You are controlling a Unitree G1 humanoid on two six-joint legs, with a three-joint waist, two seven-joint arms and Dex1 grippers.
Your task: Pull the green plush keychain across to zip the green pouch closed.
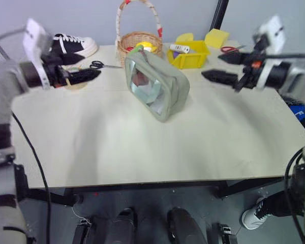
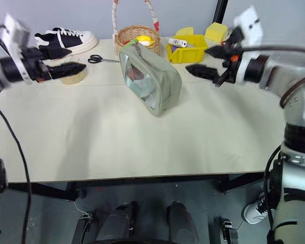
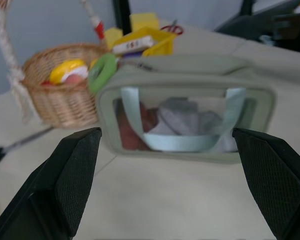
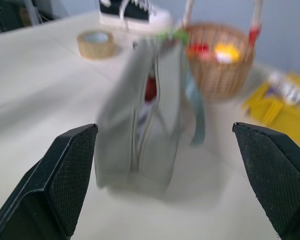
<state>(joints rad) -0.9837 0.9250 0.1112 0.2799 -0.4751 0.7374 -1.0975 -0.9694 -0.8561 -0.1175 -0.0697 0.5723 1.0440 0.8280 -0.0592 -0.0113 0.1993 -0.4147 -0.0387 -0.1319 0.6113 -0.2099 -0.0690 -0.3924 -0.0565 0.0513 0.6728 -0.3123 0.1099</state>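
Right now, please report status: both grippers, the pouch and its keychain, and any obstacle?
Left gripper open, right gripper open, both raised, holding nothing. Green pouch upright mid-table, green plush keychain at its basket-side end. Wicker basket close behind.

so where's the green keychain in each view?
Left eye: keychain at the pouch's far top corner, before the basket.
Right eye: same corner.
Left wrist: beside the basket, at the pouch's corner.
Right wrist: atop the pouch.
Shared landmark: basket.
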